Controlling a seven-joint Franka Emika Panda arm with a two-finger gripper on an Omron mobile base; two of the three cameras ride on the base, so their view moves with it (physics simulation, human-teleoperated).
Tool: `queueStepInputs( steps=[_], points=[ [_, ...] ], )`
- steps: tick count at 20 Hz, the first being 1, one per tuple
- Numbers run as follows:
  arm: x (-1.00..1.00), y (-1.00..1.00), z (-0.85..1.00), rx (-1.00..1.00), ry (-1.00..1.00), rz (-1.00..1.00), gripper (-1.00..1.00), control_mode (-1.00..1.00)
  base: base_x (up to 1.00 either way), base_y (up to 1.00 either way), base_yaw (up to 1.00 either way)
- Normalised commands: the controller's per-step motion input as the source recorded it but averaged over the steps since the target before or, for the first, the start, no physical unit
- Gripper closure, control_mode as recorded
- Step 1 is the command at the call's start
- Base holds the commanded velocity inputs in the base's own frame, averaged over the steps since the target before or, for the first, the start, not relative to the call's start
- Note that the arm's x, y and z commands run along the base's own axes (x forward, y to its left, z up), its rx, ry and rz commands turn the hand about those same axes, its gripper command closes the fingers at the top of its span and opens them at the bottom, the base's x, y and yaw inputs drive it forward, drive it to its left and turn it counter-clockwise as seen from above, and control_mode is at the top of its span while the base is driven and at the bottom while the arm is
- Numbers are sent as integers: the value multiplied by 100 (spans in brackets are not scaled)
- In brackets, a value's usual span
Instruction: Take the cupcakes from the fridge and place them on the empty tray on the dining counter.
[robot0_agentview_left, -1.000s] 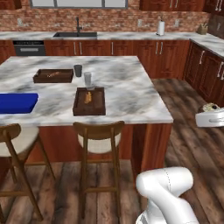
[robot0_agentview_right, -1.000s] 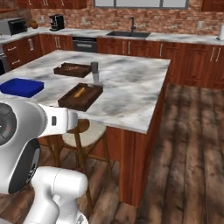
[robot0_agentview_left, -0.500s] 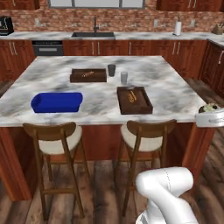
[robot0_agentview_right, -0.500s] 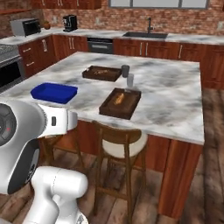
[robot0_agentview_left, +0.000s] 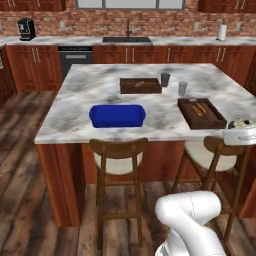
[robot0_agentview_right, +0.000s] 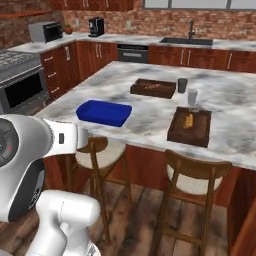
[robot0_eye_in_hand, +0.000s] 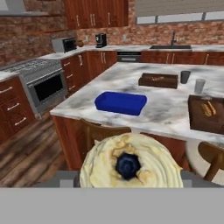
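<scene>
We're looking along the gripper (robot0_eye_in_hand: 130, 181) and a cupcake (robot0_eye_in_hand: 130, 162) sits right between the jaws, its swirled tan top with a dark centre facing us; the jaws are closed on it from both sides. From the left base view we catch the same cupcake (robot0_agentview_left: 240, 123) at the right edge, perched on the white hand, level with the near right corner of the counter (robot0_agentview_left: 150, 95). And there's the tray (robot0_agentview_left: 117, 115), bright blue, lying flat near the front edge of the marble top, left of centre, with nothing in it. In the hand view the tray (robot0_eye_in_hand: 120, 103) lies ahead and a little above the cupcake, well apart from it. From the right base view the tray (robot0_agentview_right: 104, 112) sits above one stool (robot0_agentview_right: 104, 165), near the counter's (robot0_agentview_right: 150, 107) front edge. Behind it we see a brown wooden tray (robot0_agentview_left: 140, 85) further back, and a second one (robot0_agentview_left: 202, 113) off to the right with something yellowish in it. Two cups (robot0_agentview_left: 174, 84) stand between those wooden trays, close together but not touching. Along the far wall runs the sink (robot0_agentview_left: 126, 39) under the brick, with a coffee maker (robot0_agentview_left: 25, 29) at the left end.
</scene>
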Motion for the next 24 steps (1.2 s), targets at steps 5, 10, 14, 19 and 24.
queueStepInputs(
  steps=[5, 10, 14, 19, 24],
  points=[
    [0, 0, 0, 0, 0, 0, 100, 100, 8, 100, 0],
    [0, 0, 0, 0, 0, 0, 100, 100, 29, 98, -6],
    [0, 0, 0, 0, 0, 0, 100, 100, 58, 13, -16],
    [0, 0, 0, 0, 0, 0, 100, 100, 94, -17, -5],
    [0, 0, 0, 0, 0, 0, 100, 100, 100, -23, -3]
  ],
)
